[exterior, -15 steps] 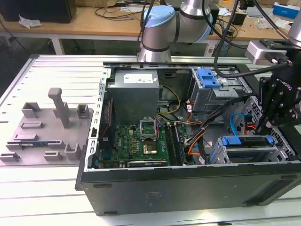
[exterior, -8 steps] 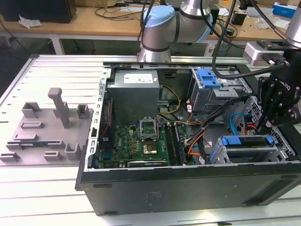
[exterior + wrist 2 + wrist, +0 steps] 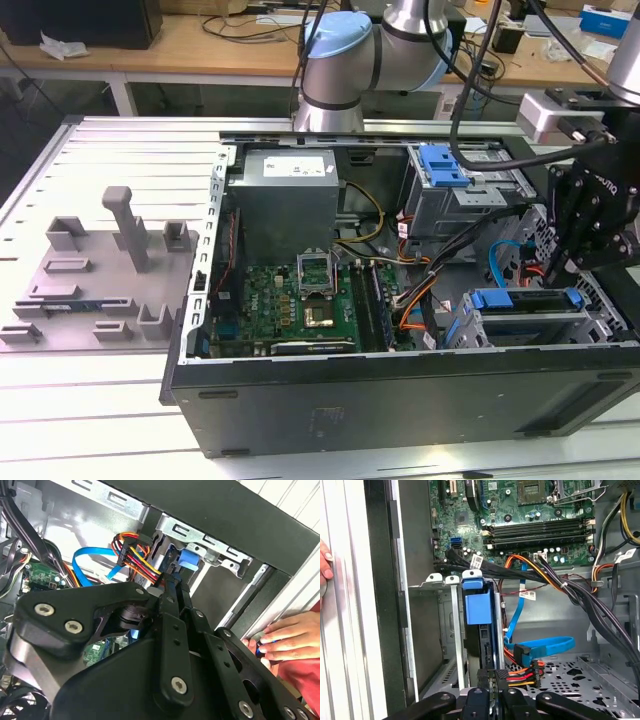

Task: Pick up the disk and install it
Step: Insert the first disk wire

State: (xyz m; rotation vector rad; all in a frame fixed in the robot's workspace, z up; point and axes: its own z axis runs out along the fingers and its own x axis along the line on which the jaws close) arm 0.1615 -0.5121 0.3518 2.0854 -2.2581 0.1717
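Note:
The disk (image 3: 525, 299) sits in the lower drive bay (image 3: 530, 330) at the front corner of the open computer case, on the exterior view's right. Its blue carrier bracket runs along the top. In the first wrist view I see the disk (image 3: 479, 605) edge-on between the bay's metal rails. My gripper (image 3: 572, 262) hangs over the end of the disk nearest the case wall. In both wrist views its fingers stand close together, shut, with the tips (image 3: 494, 680) (image 3: 172, 580) at the end of the disk (image 3: 189, 560). Nothing thick sits between them.
A power plug with red, orange and yellow wires (image 3: 522, 672) and blue cables (image 3: 540, 647) lie beside the bay. The motherboard (image 3: 310, 290), the power supply (image 3: 290, 200) and an upper cage with a blue latch (image 3: 443, 165) take up the case. A person's hand (image 3: 285, 637) rests outside the case wall.

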